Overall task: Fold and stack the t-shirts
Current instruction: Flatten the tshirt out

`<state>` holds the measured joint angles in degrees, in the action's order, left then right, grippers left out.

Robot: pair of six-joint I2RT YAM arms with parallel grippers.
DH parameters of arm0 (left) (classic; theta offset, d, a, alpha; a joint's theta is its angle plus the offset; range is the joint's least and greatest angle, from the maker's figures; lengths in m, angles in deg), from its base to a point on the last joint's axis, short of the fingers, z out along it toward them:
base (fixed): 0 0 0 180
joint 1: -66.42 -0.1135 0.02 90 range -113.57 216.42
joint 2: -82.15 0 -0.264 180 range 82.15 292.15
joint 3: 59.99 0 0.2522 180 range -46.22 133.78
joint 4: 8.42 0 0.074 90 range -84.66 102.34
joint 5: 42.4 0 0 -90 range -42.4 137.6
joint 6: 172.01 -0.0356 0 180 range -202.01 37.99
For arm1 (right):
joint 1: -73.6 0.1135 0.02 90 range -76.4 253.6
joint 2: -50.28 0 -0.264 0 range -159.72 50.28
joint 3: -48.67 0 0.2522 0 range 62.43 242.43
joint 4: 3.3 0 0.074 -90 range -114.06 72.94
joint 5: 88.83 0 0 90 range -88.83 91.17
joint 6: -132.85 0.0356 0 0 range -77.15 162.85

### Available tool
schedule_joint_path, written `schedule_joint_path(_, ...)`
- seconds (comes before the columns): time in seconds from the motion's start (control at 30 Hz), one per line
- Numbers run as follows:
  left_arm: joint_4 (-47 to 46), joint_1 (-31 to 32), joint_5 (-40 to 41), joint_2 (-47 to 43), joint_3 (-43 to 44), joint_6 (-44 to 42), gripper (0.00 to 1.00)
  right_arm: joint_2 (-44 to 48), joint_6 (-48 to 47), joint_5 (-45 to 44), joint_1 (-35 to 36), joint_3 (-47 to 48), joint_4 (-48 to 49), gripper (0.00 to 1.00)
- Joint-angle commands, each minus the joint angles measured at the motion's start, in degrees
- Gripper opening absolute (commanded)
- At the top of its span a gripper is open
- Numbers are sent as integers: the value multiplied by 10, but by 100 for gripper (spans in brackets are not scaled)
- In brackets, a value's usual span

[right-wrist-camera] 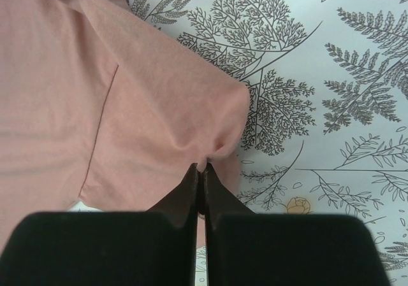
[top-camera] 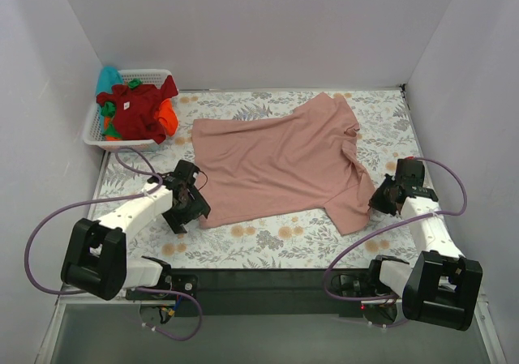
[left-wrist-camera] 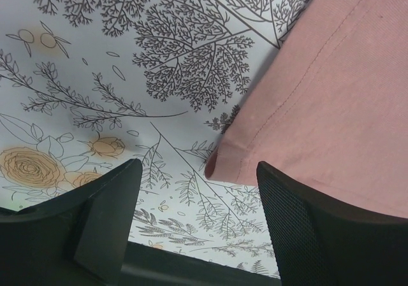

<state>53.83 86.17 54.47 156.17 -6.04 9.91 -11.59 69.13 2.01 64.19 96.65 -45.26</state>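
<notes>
A dusty-pink t-shirt [top-camera: 276,161] lies spread, plain side up, across the floral table cloth. My left gripper [top-camera: 192,200] is open and empty just beside the shirt's near left hem corner [left-wrist-camera: 223,162], which lies between the fingers' tips without being held. My right gripper [top-camera: 381,198] is shut on a pinch of the pink shirt's sleeve edge [right-wrist-camera: 217,147] at the shirt's right side. A dark red tee [top-camera: 134,109], an orange tee [top-camera: 168,114] and a teal tee [top-camera: 106,79] are heaped in the basket.
A white slatted basket [top-camera: 122,141] stands at the back left corner of the table. White walls close in the left, back and right sides. The floral cloth [top-camera: 276,246] shows bare in front of the shirt, up to the dark near table edge.
</notes>
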Motion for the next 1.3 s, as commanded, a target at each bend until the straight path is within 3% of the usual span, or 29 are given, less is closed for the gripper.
schedule_joint_path(0.0,16,15,1,13,24,31,71,7,-8,23,-3,-5,23,1)
schedule_joint_path(0.5,-1,54,10,59,17,70,63,12,-10,29,-3,-14,32,1)
schedule_joint_path(0.6,-9,57,12,59,12,77,57,12,-11,28,-3,-14,32,1)
schedule_joint_path(0.67,-6,57,18,58,10,81,45,14,-11,28,-3,-14,32,1)
schedule_joint_path(0.77,7,58,41,42,6,96,6,15,-11,24,-3,-14,32,1)
schedule_joint_path(0.8,11,57,59,22,4,103,0,15,-12,19,-2,-13,31,1)
schedule_joint_path(1.03,35,28,140,-18,46,76,0,24,-1,-4,-2,9,21,1)
schedule_joint_path(1.27,19,-55,153,15,212,-9,0,27,29,-6,-4,148,4,1)
